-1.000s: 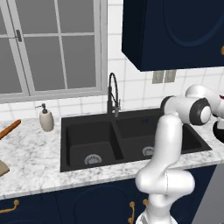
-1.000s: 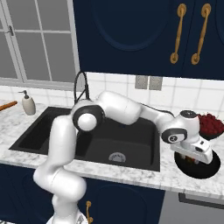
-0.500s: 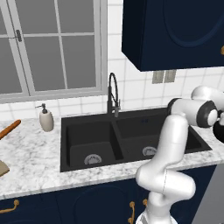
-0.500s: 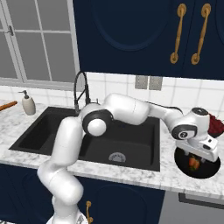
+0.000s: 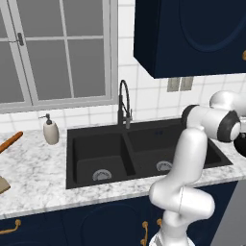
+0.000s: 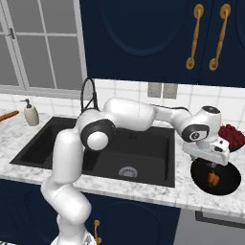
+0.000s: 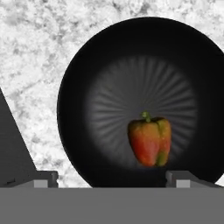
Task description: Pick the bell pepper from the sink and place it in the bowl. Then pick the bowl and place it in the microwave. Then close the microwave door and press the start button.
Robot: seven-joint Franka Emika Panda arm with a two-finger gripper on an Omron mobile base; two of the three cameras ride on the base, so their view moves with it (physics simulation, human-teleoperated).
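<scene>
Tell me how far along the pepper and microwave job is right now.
Done: the bell pepper lies inside the bowl on the counter, right of the sink. In hand: nothing; the gripper hovers open above the bowl. Left: grasping the bowl, microwaving it, shutting the door, pressing start.

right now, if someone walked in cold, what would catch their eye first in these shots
The small orange-red bell pepper lying inside the round black bowl on the speckled grey-white counter stands out first. Next is the white arm reaching across the matte black double-basin sink, its gripper open right above the bowl. Beside the bowl sits a dish of dark red fruit.
</scene>
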